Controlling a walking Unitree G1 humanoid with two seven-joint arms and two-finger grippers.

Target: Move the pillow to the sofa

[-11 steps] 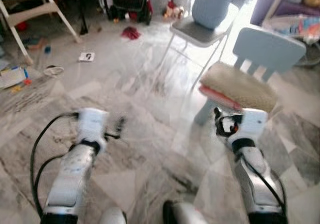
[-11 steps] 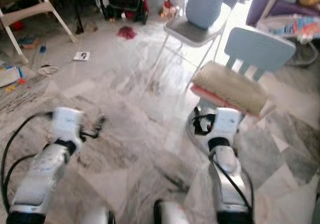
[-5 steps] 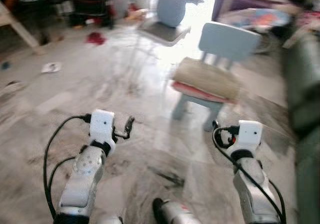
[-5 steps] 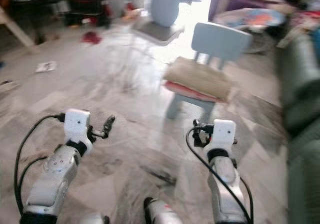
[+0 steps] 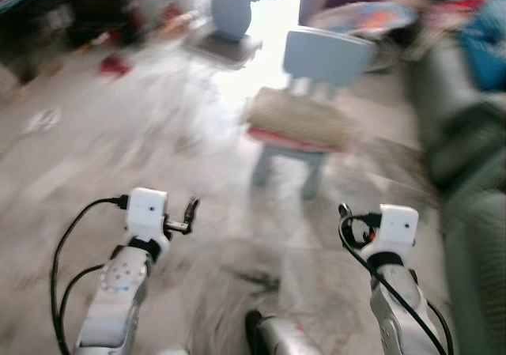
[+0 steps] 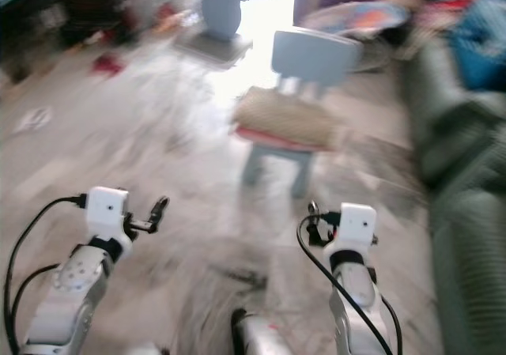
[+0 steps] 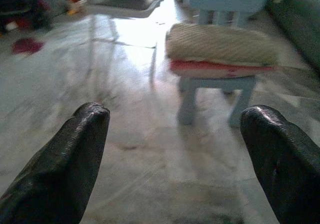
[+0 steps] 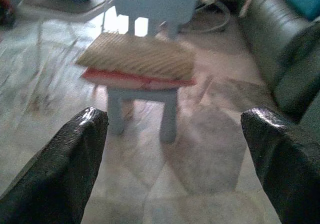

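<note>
Both end effectors — left [image 7: 175, 134], right [image 8: 175, 134] — spread wide, empty, short of the pillow [image 8: 137, 57].

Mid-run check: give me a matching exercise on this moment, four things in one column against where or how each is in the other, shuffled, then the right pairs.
Things:
1. pillow
2. small blue chair
3. sofa
4. left gripper

Places or states:
A. along the robot's right side, dark green
B. fingers spread wide, holding nothing
C. lying flat on the chair seat, tan on top with a red underside
D. standing on the marble floor ahead of both arms

Pairs: 1-C, 2-D, 3-A, 4-B
</note>
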